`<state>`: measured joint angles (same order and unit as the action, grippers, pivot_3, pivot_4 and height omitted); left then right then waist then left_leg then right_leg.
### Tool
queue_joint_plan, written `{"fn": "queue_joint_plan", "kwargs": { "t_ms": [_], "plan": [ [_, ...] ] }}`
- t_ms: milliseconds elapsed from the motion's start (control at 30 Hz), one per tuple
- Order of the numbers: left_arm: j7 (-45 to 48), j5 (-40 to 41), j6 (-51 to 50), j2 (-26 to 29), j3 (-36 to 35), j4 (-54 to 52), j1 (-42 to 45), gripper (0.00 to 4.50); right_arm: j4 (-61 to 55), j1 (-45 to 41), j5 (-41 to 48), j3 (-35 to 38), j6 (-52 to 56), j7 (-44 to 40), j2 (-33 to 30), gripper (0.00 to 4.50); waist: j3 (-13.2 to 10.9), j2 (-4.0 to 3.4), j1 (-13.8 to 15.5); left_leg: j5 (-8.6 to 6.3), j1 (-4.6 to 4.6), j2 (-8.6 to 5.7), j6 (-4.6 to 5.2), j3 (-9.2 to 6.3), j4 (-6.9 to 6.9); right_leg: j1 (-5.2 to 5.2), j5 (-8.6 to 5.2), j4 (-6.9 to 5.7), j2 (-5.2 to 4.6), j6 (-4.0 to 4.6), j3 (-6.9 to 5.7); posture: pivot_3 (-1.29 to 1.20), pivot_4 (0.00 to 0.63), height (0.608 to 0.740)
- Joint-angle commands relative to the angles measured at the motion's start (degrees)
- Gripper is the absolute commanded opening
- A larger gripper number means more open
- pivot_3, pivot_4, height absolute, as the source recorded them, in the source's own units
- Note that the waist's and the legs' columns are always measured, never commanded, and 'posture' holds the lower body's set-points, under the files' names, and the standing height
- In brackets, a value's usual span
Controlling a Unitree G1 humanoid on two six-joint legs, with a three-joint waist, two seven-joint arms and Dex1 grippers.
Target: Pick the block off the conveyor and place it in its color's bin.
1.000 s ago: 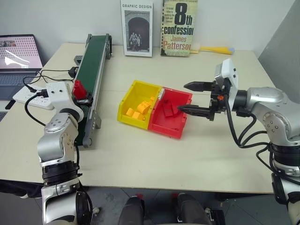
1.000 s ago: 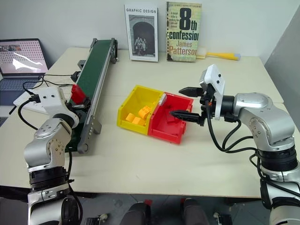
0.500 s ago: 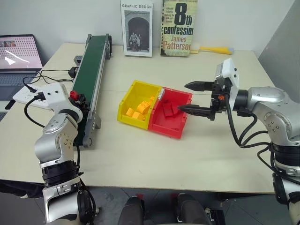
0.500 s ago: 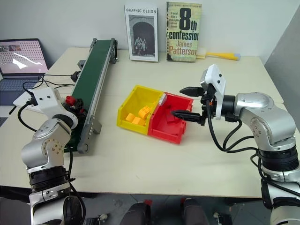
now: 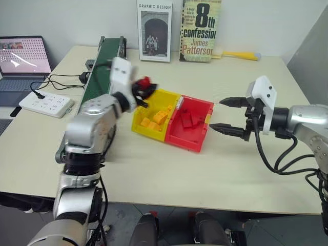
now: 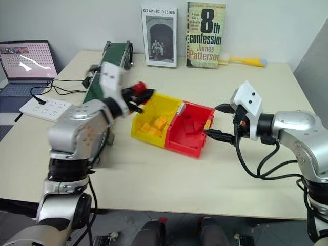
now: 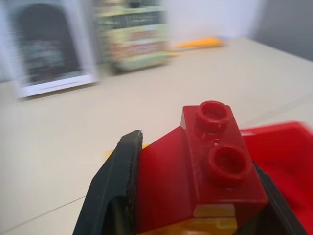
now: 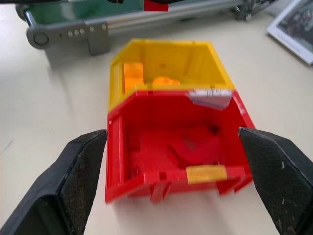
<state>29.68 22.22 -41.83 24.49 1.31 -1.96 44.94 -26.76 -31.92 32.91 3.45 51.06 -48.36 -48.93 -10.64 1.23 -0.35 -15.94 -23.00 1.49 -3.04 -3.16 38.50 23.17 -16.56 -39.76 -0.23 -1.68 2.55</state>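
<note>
My left gripper is shut on the small red block, held in the air over the far left rim of the yellow tray. The left wrist view has the block clamped between my two black fingers. Right of the yellow tray and joined to it sits the red bin with a few red bricks inside. My right gripper hovers open just right of the bin, pointing at it; its wrist view looks straight into the bin. The dark green conveyor runs along the left.
Two books lean on the back wall with a yellow-handled brush beside them. A laptop and a white power strip with black cables lie left of the conveyor. A few orange-yellow blocks sit in the yellow tray.
My left gripper closed on the red block at the conveyor, lifted it and swung right to the yellow tray's far edge. My right gripper drew back a little to the right.
</note>
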Motion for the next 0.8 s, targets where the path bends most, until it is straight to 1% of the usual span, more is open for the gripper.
{"fn": "queue_joint_plan", "kwargs": {
  "t_ms": [33,133,167,200,233,300,333,367,467,500,600,733,767,800],
  "plan": [
    [11.1,-1.1,4.8,-1.0,8.7,1.2,3.4,1.53,-5.8,2.3,2.4,4.8,2.7,2.8,-1.1,4.5,0.0,0.0,-0.2,0.0,0.0,0.0,0.0,-0.01,-0.01,0.0,0.0,0.0,0.02,0.0,0.0,0.0,0.15,0.74],
    [16.9,-3.6,9.8,-1.7,13.3,5.5,4.4,1.53,-8.0,4.1,3.2,6.6,4.1,4.8,-0.7,4.5,0.0,0.0,-0.8,-0.01,0.05,0.04,0.02,0.03,-0.04,0.0,0.0,-0.01,0.09,0.0,0.05,0.0,0.15,0.74],
    [17.8,-5.2,12.5,-2.2,14.5,8.3,4.8,1.88,-8.6,4.4,3.8,7.1,4.5,5.6,-0.4,4.5,0.0,-0.01,-0.9,-0.02,0.05,0.04,0.03,0.02,-0.04,0.0,0.0,-0.02,0.09,0.0,0.04,0.0,0.15,0.74],
    [18.8,-6.4,14.5,-2.6,15.4,10.8,5.2,1.88,-9.2,4.9,4.2,7.5,4.9,6.2,-0.2,4.5,0.0,-0.01,-1.1,-0.05,0.07,0.04,0.1,0.03,-0.03,0.0,-0.01,-0.04,0.1,0.0,0.06,0.0,0.15,0.74],
    [19.7,-7.2,16.0,-2.7,15.9,12.4,5.4,2.26,-9.7,5.2,4.6,7.8,5.2,6.6,-0.1,4.5,0.0,-0.01,-1.3,-0.06,0.07,0.03,0.11,0.03,-0.03,0.0,-0.01,-0.05,0.1,0.0,0.07,0.0,0.15,0.74],
    [20.5,-8.1,18.2,-3.3,15.6,14.8,6.1,2.62,-10.3,6.0,5.1,8.4,5.6,7.3,-0.2,4.5,0.0,-0.01,-1.3,-0.06,0.07,0.03,0.12,0.01,-0.02,0.0,-0.01,-0.06,0.11,0.0,0.06,0.0,0.15,0.74],
    [20.8,-8.1,18.8,-3.5,15.1,15.5,6.4,2.78,-10.5,6.2,5.4,8.6,5.7,7.6,-0.4,4.5,0.0,-0.01,-1.4,-0.06,0.06,0.03,0.12,0.02,-0.03,0.0,-0.01,-0.04,0.12,0.0,0.07,0.0,0.15,0.74],
    [21.2,-8.2,19.1,-3.7,14.6,16.0,6.6,3.08,-10.6,6.4,5.7,8.7,5.8,7.9,-0.5,4.5,0.0,-0.01,-1.4,-0.07,0.05,0.03,0.13,0.03,-0.03,0.01,-0.01,-0.03,0.12,0.0,0.08,0.0,0.15,0.74],
    [22.5,-7.7,18.7,-3.1,13.3,15.7,7.0,3.56,-9.8,6.1,5.8,8.4,5.4,8.1,-0.7,4.5,0.0,-0.01,-1.3,-0.07,0.01,0.03,0.13,0.01,-0.02,0.01,-0.01,0.0,0.12,0.0,0.07,0.0,0.15,0.74],
    [22.5,-7.6,18.6,-2.4,12.5,15.4,7.0,3.84,-9.1,5.6,5.6,7.9,4.9,8.0,-0.6,4.5,0.0,-0.01,-1.3,-0.07,0.01,0.02,0.13,0.01,-0.02,0.01,-0.01,-0.01,0.11,0.0,0.07,0.0,0.15,0.74],
    [22.9,-7.1,17.1,0.4,9.7,13.9,6.3,4.45,-6.9,4.2,4.6,6.1,3.3,7.2,-0.3,4.5,0.0,-0.01,-1.5,-0.07,0.04,0.03,0.13,0.03,-0.02,0.01,-0.01,-0.03,0.12,0.0,0.09,0.0,0.15,0.74],
    [23.2,-6.2,14.3,4.6,6.6,10.8,4.7,4.45,-4.9,3.4,3.6,4.5,1.4,5.4,-1.3,4.5,0.0,-0.01,-1.5,-0.07,0.07,0.08,0.13,0.01,-0.04,0.03,-0.01,-0.07,0.16,0.0,0.07,0.0,0.15,0.74],
    [26.3,-5.9,13.0,10.3,5.1,7.6,1.6,4.45,-3.0,2.7,2.6,3.4,-0.1,3.7,-2.0,4.5,0.0,-0.01,-1.4,-0.07,0.06,0.09,0.13,0.01,-0.04,0.03,-0.01,-0.07,0.16,0.0,0.07,0.0,0.15,0.74],
    [28.5,-5.6,11.9,14.5,3.9,5.1,-0.7,4.45,-1.5,2.2,2.0,2.7,-1.2,2.4,-2.6,4.5,0.0,-0.02,-1.7,-0.07,0.05,0.08,0.13,0.0,-0.04,0.03,-0.01,-0.06,0.15,0.0,0.06,0.0,0.15,0.74]
  ]
}}
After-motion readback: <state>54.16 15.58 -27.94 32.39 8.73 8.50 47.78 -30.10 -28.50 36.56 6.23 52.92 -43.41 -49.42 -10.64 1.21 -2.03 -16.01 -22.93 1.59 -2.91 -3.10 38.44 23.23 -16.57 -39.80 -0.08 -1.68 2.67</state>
